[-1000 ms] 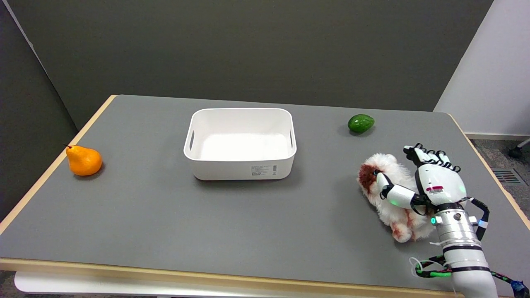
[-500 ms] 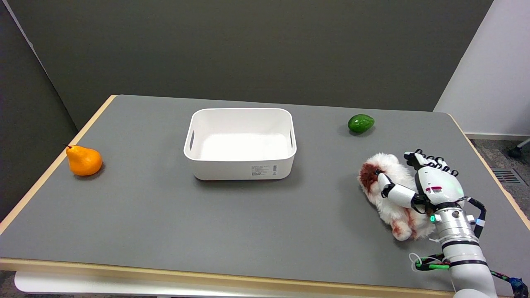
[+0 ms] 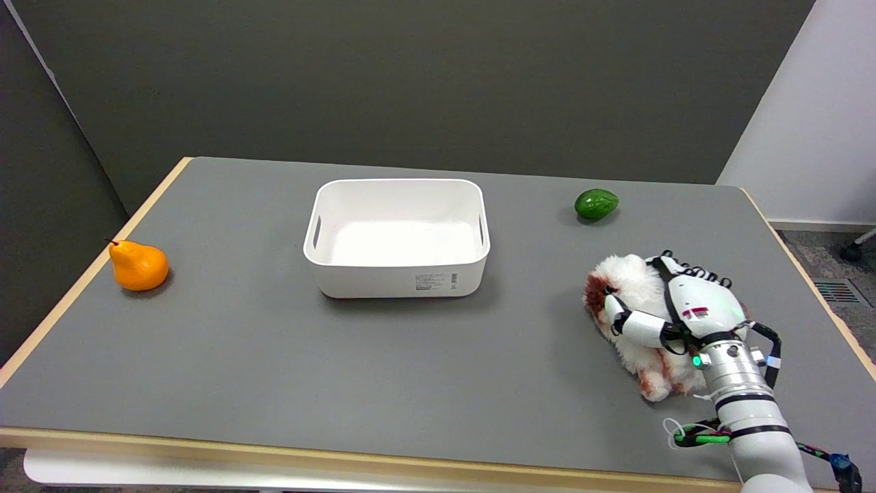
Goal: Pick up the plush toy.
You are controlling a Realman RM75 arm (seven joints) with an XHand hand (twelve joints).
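Toward the right end of the grey table [image 3: 274, 370], the right hand [image 3: 674, 311] lies over the plush toy [image 3: 633, 322], its white arm rising from the picture's lower right corner and leaning up and to the left. The back of the hand faces upward toward the camera, sitting on top of the toy's back. One of its fingers [image 3: 633, 324], set apart from the rest, wraps round the near side just below the brown patch on the toy's head, while the others curl over the far side, so the fingers are clamped on the white and brown fur from both sides. Whether the toy has left the table cannot be told; its lower end shows just beside the wrist. Well apart from it, a green avocado [image 3: 597, 204] lies farther back, a white bin [image 3: 397, 236] stands at mid-table, and an orange pear [image 3: 138, 265] rests near the left edge.
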